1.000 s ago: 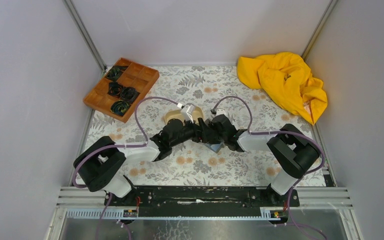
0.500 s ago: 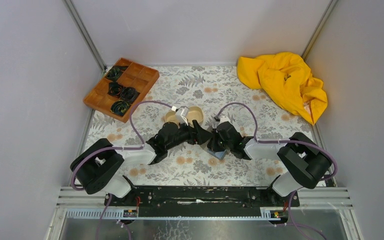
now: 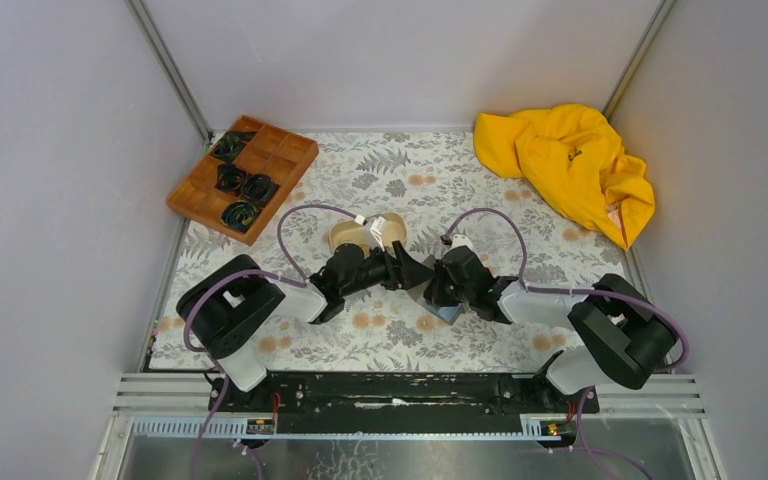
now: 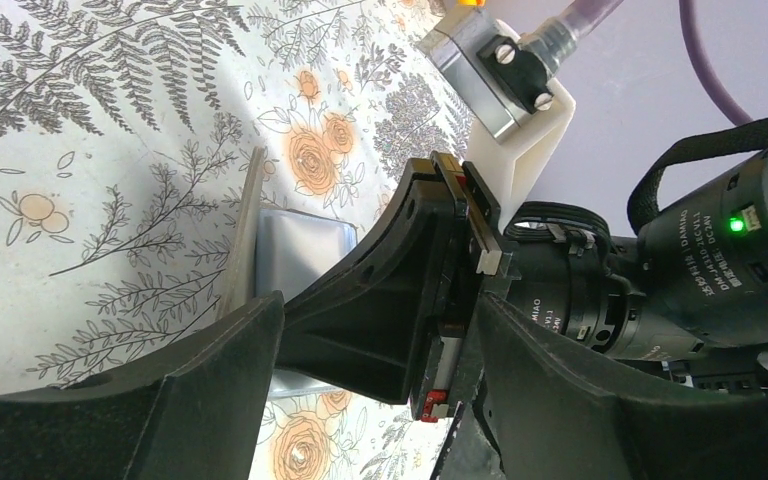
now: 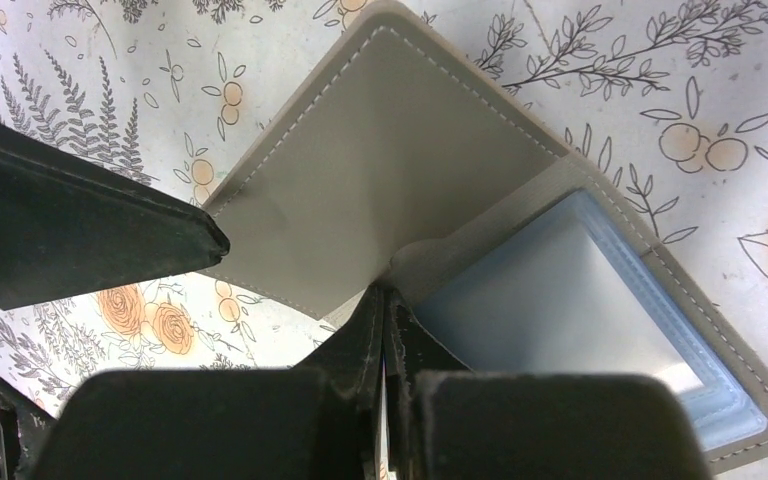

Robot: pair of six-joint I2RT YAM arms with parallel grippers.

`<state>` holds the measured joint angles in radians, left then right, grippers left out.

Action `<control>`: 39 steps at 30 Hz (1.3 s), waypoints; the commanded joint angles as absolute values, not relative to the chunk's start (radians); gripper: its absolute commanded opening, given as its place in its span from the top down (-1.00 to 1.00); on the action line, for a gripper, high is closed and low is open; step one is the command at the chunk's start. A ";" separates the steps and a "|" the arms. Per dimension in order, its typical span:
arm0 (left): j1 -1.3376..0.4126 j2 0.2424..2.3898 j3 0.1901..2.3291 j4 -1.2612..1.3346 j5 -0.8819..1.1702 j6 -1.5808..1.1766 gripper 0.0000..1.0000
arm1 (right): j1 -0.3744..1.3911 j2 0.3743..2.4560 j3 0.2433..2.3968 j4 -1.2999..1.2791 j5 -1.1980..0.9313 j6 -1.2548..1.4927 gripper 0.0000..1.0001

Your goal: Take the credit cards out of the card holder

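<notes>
The card holder (image 5: 360,190) lies open on the flowered cloth. Its grey flap is raised and its pale blue-grey inside (image 5: 580,320) faces up. It also shows in the top view (image 3: 444,308) and the left wrist view (image 4: 300,250). My right gripper (image 5: 382,295) is shut at the holder's fold, pinching a thin inner leaf. I cannot tell whether that leaf is a card. My left gripper (image 4: 375,320) is open and straddles the right gripper's finger. One of the left fingers (image 5: 110,230) touches the raised flap's edge. No credit card shows clearly.
A beige oval tray (image 3: 365,233) sits just behind the two grippers. A brown compartment tray (image 3: 290,150) with dark coiled items stands at the back left. A crumpled yellow cloth (image 3: 568,165) lies at the back right. Grey walls close in the sides.
Both grippers and the holder have shifted slightly right and nearer. The left arm's elbow has swung right. The holder's flap now stands open between the grippers.
</notes>
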<state>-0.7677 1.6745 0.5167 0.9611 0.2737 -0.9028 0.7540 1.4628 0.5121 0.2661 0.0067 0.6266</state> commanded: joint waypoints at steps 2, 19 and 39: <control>-0.777 1.729 0.541 0.935 0.272 -0.897 -0.53 | 0.783 1.442 0.491 0.198 -0.024 0.581 1.00; -0.900 1.820 0.490 0.831 -0.006 -1.063 -0.26 | 0.778 1.276 0.442 0.191 -0.018 0.593 1.00; -1.067 1.903 0.407 0.958 -0.175 -1.205 1.00 | 0.704 0.922 0.503 -0.236 0.254 0.566 0.07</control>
